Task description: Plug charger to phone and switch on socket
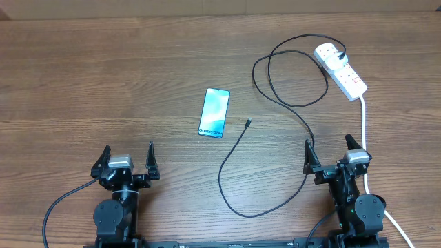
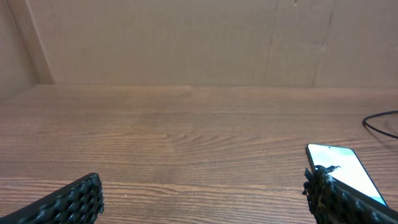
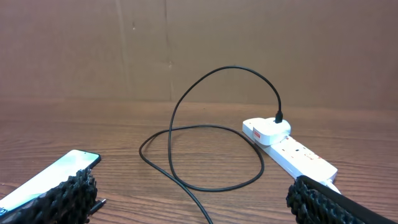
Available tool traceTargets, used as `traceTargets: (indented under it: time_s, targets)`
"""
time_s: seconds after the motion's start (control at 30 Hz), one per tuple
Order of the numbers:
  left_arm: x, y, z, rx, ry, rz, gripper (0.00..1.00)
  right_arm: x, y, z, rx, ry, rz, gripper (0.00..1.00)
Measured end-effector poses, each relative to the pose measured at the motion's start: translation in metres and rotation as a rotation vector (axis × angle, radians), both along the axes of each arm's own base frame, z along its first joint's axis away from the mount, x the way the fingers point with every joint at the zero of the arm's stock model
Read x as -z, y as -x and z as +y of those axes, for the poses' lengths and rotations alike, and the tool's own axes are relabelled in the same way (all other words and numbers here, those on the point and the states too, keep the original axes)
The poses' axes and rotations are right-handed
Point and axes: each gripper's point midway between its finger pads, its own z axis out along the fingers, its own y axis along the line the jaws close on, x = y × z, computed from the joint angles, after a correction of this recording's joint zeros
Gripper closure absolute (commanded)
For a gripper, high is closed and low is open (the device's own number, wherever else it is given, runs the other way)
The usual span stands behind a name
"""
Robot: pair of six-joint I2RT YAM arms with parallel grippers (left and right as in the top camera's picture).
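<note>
one charger [image 1: 234, 146] tip near phone [image 1: 214, 112]; plug in socket [image 1: 342, 71] | left fingers [image 1: 151, 155] apart; right fingers [image 1: 308, 155] apart

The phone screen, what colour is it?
The phone has a light blue-green screen, seen best in the overhead view.

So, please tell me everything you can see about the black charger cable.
The cable is thin, black, rubbery-looking. It lies loose on the wooden table in one big loop and a wide bend. Its plug sits in the far end of the power strip, where the cable rises in an arch. Its small tip lies free beside the phone, apart from it. Nothing holds it.
</note>
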Motion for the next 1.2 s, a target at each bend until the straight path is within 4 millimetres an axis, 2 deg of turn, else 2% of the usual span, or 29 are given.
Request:
traceTargets:
  time_s: [1.2]
  targets:
    - [0.0,-0.0002,-0.0043,0.024,0.007,0.0,0.0,0.0,0.0,0.0001,0.0,0.0,0.0,0.0]
